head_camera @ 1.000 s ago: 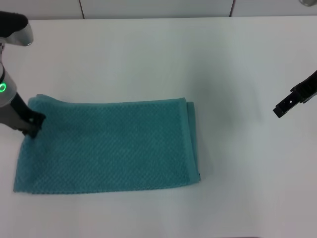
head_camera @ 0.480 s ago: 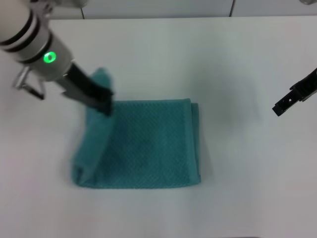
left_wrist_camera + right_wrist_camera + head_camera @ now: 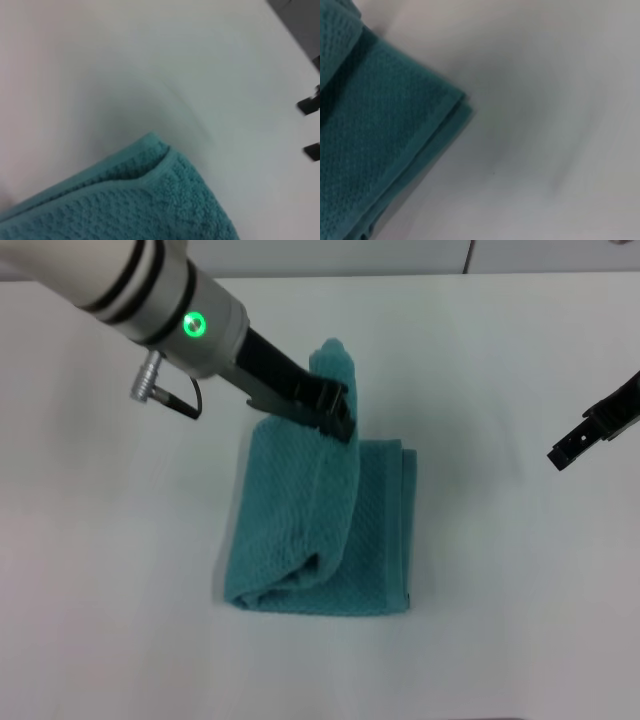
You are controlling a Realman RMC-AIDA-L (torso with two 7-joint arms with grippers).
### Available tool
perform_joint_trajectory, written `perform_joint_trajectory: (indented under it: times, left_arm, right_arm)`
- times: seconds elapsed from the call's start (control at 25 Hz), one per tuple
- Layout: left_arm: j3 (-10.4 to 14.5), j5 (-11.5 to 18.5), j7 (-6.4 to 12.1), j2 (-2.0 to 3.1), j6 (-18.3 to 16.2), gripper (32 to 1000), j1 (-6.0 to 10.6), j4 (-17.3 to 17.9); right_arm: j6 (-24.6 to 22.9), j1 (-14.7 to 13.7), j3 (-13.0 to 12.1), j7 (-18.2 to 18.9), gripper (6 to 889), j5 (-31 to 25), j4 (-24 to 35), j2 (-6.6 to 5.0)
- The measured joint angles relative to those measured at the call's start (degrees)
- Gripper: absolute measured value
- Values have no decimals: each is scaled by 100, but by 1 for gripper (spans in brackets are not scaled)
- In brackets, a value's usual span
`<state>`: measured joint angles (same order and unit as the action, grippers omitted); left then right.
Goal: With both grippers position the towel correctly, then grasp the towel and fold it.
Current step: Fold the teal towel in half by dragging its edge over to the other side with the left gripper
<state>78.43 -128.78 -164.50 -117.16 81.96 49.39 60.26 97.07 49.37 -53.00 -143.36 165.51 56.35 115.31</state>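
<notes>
Item: towel (image 3: 330,530), teal waffle weave, on the white counter (image 3: 500,620), centre of the head view. Nearest edge shows a rolled loop where the upper layer curls back over the lower; the doubled hem lies along the robot's right side. Long axis now runs near to far.

Item: left gripper (image 3: 335,410), beyond the loop, above the towel's far edge. Jaws closed on a raised corner of the cloth, which stands in a peak over them; the lifted layer hangs from that pinch down to the loop. The hem it must meet lies just to the right of the jaws, so the left arm is nearer by far.

Item: right gripper (image 3: 575,445), well apart to the right, clear of the cloth, over bare counter. Jaws hold nothing; they are wide open.
</notes>
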Motion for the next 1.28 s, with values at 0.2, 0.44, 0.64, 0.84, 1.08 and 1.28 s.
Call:
perform_joint_trajectory:
  times: [0.2,0.44,0.64,0.84,1.08,1.28]
  left_arm:
    - [396,-113,14,0,-384,71,113,-523]
    - [579,-159,-3,-40,-578,69,131,-706]
    - [730,93,-1,-44,-792,76,260,-1015]
    - [738,248,26,-51,-912,83,430,-1333]
    - [743,302,-13,-52,-959,92,514,-1349]
    - [743,322,-24,-53,-1024,99,550,-1451]
  right_arm:
    - [-11,3,0,-1,860,-2,-27,0]
    - [-19,3,0,1,860,-1,-28,0]
    - [-22,2,0,1,860,-1,-28,0]
    - [-22,6,0,2,860,-1,-28,0]
    - [-21,27,0,2,860,-1,-28,0]
    - [-21,44,0,2,860,-1,-28,0]
